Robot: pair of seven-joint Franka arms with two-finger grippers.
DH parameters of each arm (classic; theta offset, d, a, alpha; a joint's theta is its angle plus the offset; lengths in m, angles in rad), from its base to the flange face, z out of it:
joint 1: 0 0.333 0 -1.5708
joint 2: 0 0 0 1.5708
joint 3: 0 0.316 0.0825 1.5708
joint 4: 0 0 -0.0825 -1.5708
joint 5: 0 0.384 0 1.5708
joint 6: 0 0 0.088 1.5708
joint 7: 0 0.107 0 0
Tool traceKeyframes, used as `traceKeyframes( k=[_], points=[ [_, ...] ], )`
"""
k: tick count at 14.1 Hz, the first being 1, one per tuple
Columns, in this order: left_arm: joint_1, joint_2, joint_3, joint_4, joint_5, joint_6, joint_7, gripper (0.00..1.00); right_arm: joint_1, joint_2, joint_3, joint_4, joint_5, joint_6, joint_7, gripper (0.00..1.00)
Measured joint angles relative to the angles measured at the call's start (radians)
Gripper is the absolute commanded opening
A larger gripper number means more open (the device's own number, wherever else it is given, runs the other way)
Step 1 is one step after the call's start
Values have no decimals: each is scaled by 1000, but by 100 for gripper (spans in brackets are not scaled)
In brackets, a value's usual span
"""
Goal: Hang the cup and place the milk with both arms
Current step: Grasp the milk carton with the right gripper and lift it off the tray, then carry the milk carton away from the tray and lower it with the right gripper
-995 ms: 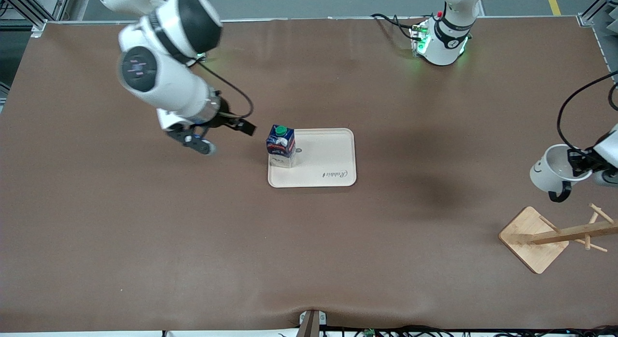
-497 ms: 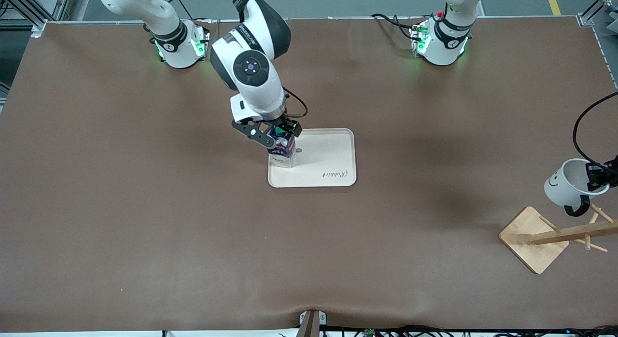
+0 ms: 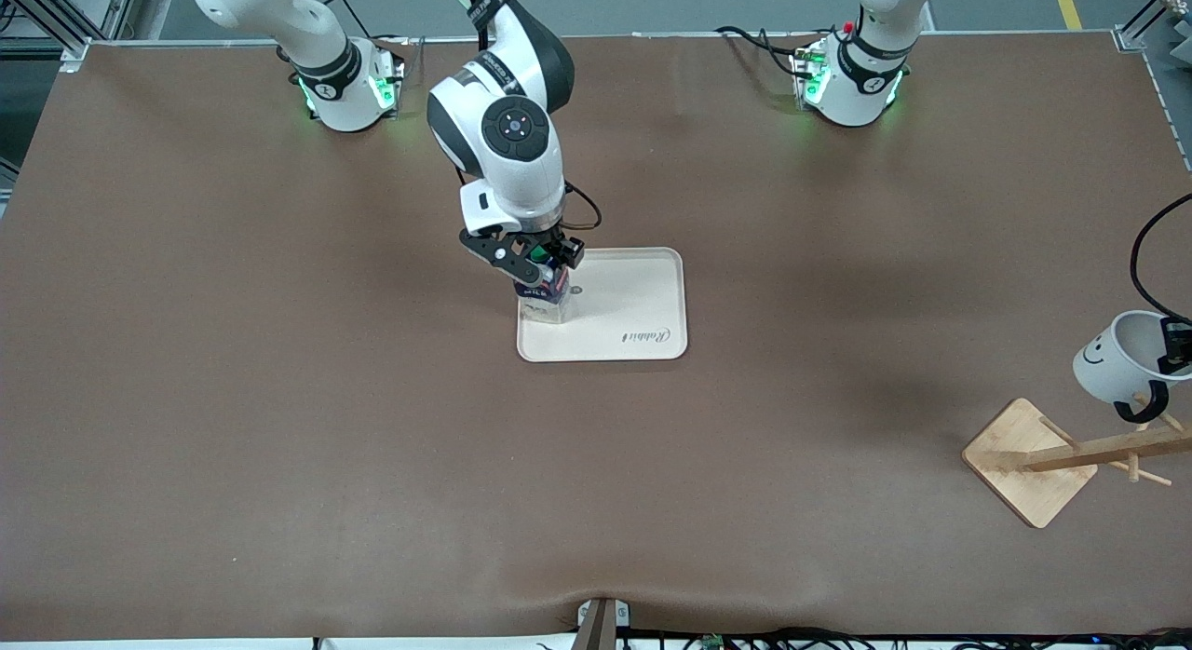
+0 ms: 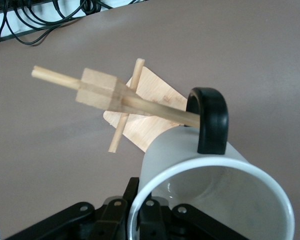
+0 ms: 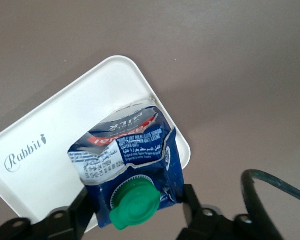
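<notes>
Milk (image 5: 127,167) stands upright on the tray (image 3: 643,305), right gripper (image 3: 538,259) clamping its top; left gripper (image 3: 1175,345) holds the cup (image 3: 1113,357) over the wooden rack (image 3: 1071,453)

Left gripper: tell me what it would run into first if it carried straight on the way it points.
Probably the wooden mug rack. The left gripper holds the cup by its rim, and the rack's peg already lies by the cup's black handle; depth there is unclear.
</notes>
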Motion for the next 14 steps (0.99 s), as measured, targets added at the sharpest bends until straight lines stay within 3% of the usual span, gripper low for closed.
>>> traceKeyframes(
  k=[4,5,6,7,10,12,14],
  points=[
    [19,21,0,0,-1,13,39,0,-12,0,-18,42,-3,-33,39,0],
    [20,29,0,0,-1,22,43,21,-34,-1,-22,81,-1,-91,40,0],
    [20,35,0,1,-1,28,43,82,-66,-2,-24,132,9,-168,35,0],
    [20,41,-1,5,-2,33,43,100,-107,-4,-25,191,39,-255,8,0],
    [19,50,-6,31,-4,35,43,100,-255,-25,-31,297,101,-501,-198,0],
    [18,49,-17,53,-5,28,35,100,-359,-46,-35,302,67,-623,-388,0],
    [18,44,-35,74,-5,-15,-1,100,-453,-64,-39,292,4,-646,-584,0]
  ],
)
